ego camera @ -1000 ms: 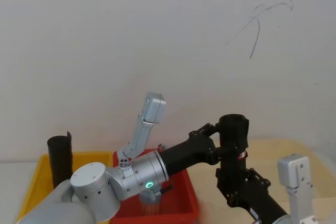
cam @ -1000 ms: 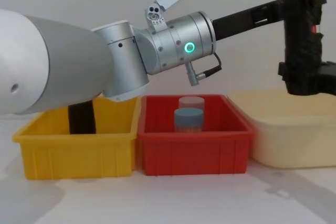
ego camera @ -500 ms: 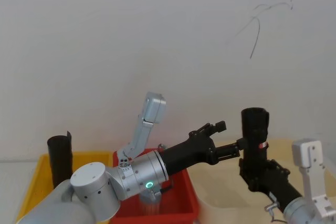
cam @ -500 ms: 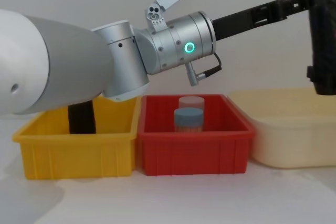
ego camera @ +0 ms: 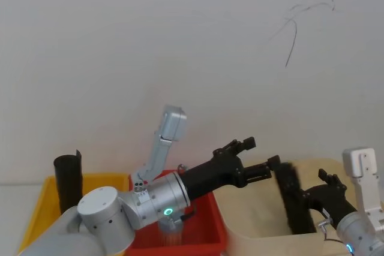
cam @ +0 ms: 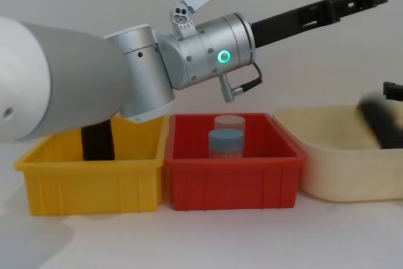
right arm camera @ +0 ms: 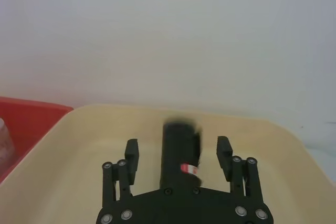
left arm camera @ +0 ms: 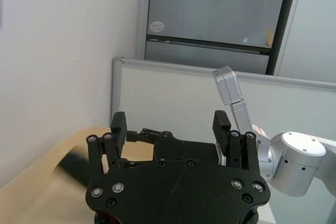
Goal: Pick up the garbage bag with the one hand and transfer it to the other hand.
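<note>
Inside the cream tub [cam: 327, 174], the garbage bag [right arm camera: 178, 150] leans, blurred, between the right gripper's [right arm camera: 178, 144] wide-spread fingers, clear of both.
Left gripper [left arm camera: 169, 116] gapes wide above the tub, its arm reaching over the neighbouring red bin [cam: 233, 184].

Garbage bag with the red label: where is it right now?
Head view, right side: the garbage bag leans in the cream tub, right of the red bin, between the open fingers of the right gripper.

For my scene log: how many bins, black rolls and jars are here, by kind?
Plastic bins: 3 (yellow bin, red bin, cream tub)
Black crinkly plastic-bag rolls: 2 (red-labelled roll, unlabelled roll)
Lidded round jars: 2 (blue-lidded jar, pale-lidded jar)
Total: 7
</note>
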